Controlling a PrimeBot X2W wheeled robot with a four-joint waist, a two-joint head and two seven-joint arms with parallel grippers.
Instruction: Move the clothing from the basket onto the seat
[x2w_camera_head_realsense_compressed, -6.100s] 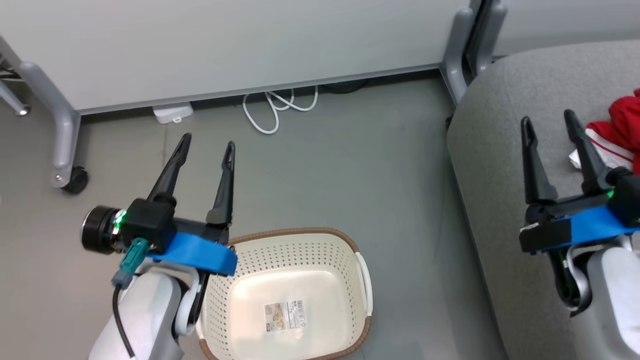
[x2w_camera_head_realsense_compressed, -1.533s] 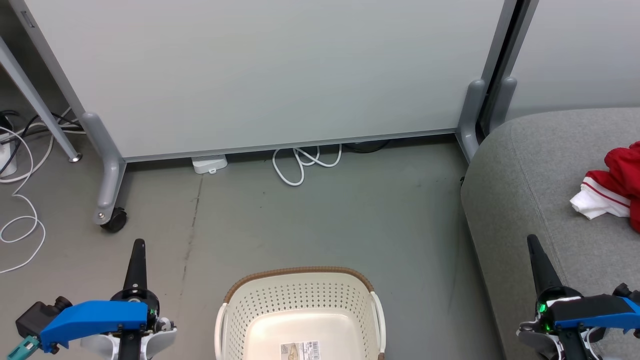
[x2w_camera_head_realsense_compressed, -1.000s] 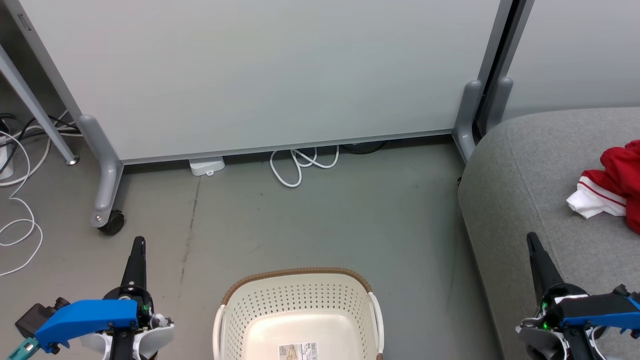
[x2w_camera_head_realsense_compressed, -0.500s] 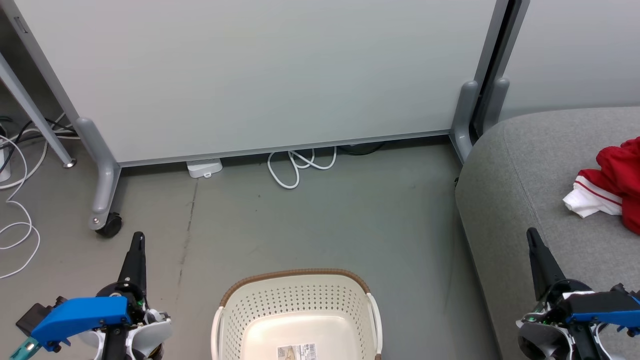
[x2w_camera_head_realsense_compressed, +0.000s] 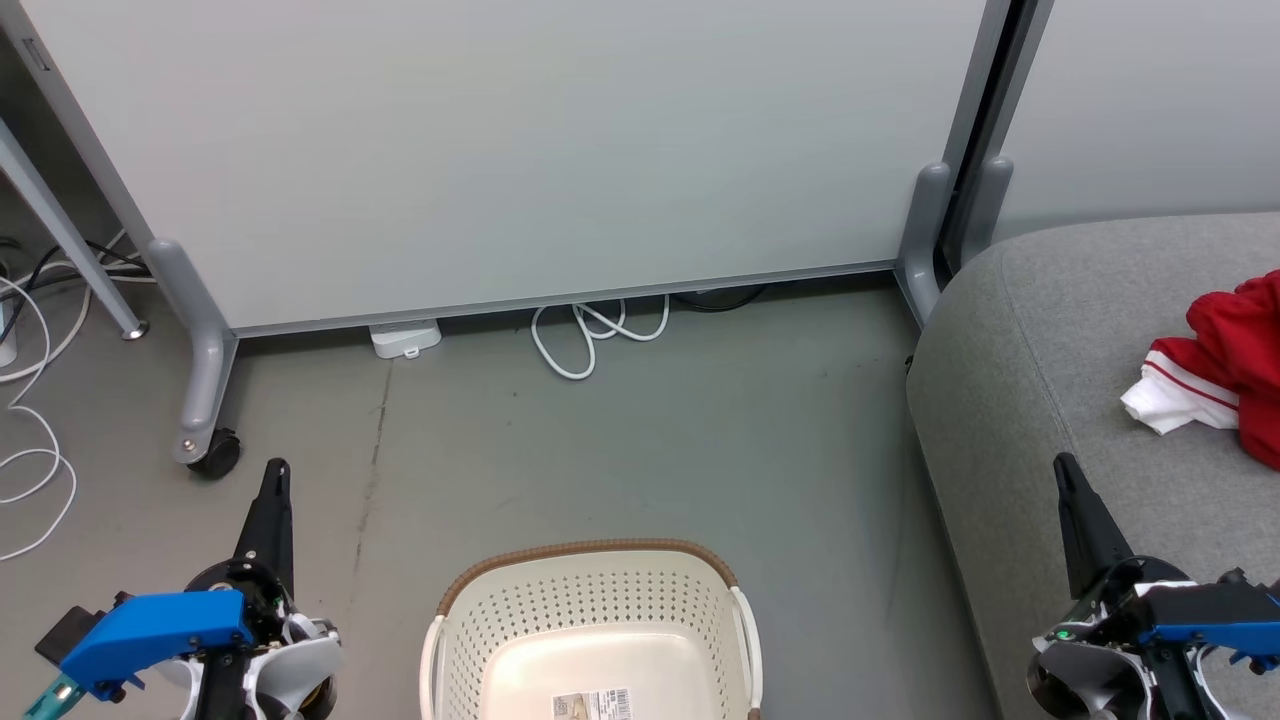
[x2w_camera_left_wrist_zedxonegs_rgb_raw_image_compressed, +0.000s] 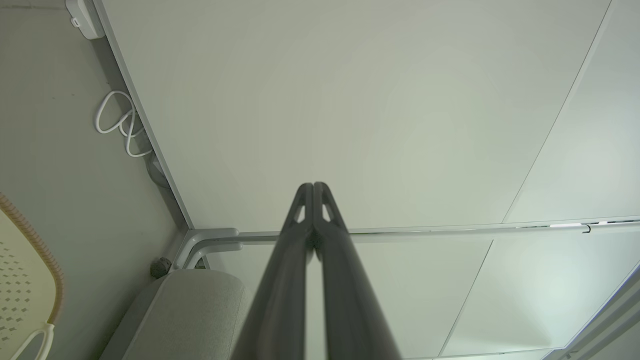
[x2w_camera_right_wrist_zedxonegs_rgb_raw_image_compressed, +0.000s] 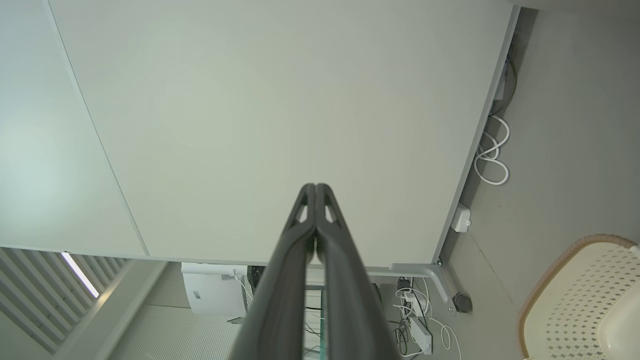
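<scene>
Evidently I'm done: the basket (x2w_camera_head_realsense_compressed: 590, 600) looks empty, the clothing (x2w_camera_head_realsense_compressed: 1228, 345) lies on the seat (x2w_camera_head_realsense_compressed: 1020, 380) right of it, so both jaws rest pressed together.

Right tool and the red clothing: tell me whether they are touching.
Apart. The head view shows bare grey seat between the right tool and the clothing.
</scene>
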